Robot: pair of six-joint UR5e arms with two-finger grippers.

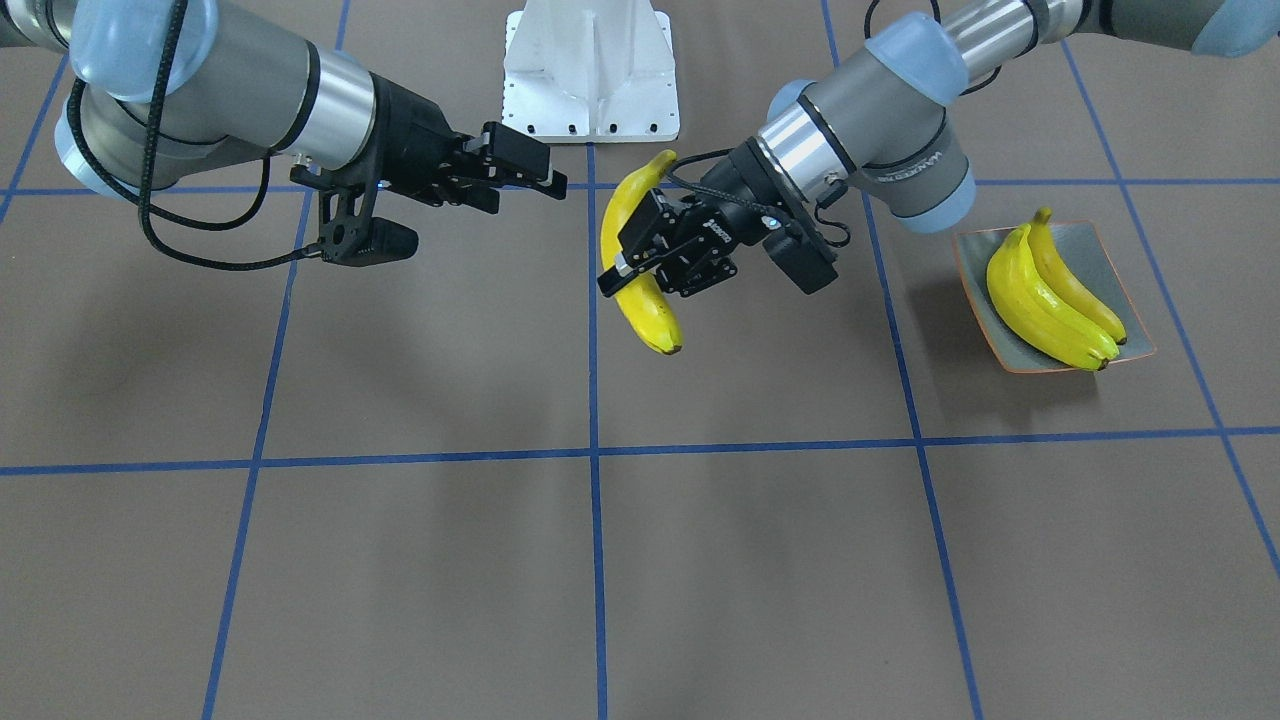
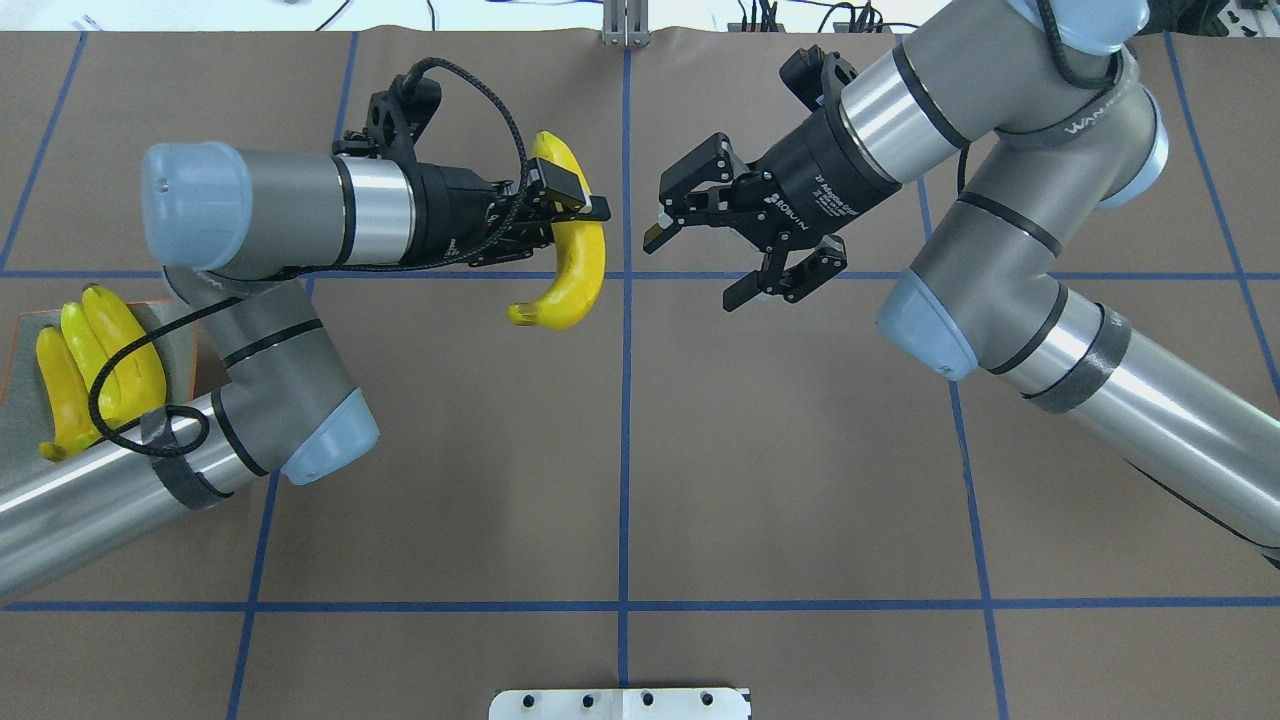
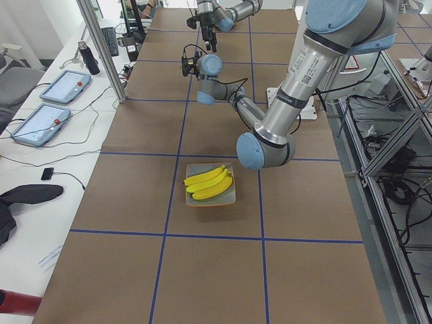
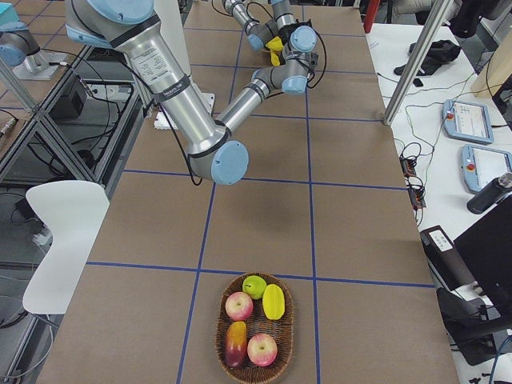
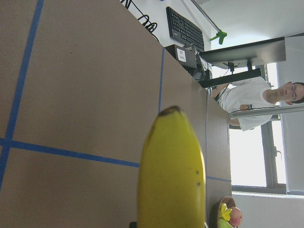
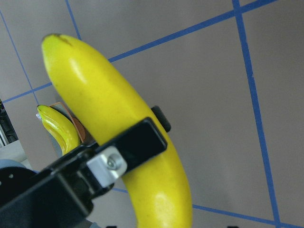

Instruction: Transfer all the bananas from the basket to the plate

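The robot's left gripper [image 2: 572, 212] is pinching a yellow banana [image 2: 577, 270] across its middle, with a finger pressing on either side of the fruit. It is holding the banana over the middle of the brown table [image 1: 760, 560], well out from the white robot base [image 1: 590, 75]. The banana is hanging in a curve, one dark tip pointing toward the base and the other away (the left wrist view is showing little but a yellow end and the table beyond it).

The right gripper [image 2: 692, 272] is facing the fruit from across the central blue line [image 2: 626, 420], near it but not touching. Its fingers are spreading wide apart.

More bananas [image 1: 1040, 300] are lying side by side on the grey-green plate [image 1: 1105, 250], which is sitting on the left arm's side of the table, well apart from the held one. In the overhead view the left arm is crossing in front of part of the plate.

At the table's end on the robot's right, a wicker basket [image 4: 218, 340] is holding red apples [image 4: 238, 305], a green fruit [image 4: 254, 286] and a yellow fruit [image 4: 274, 302].
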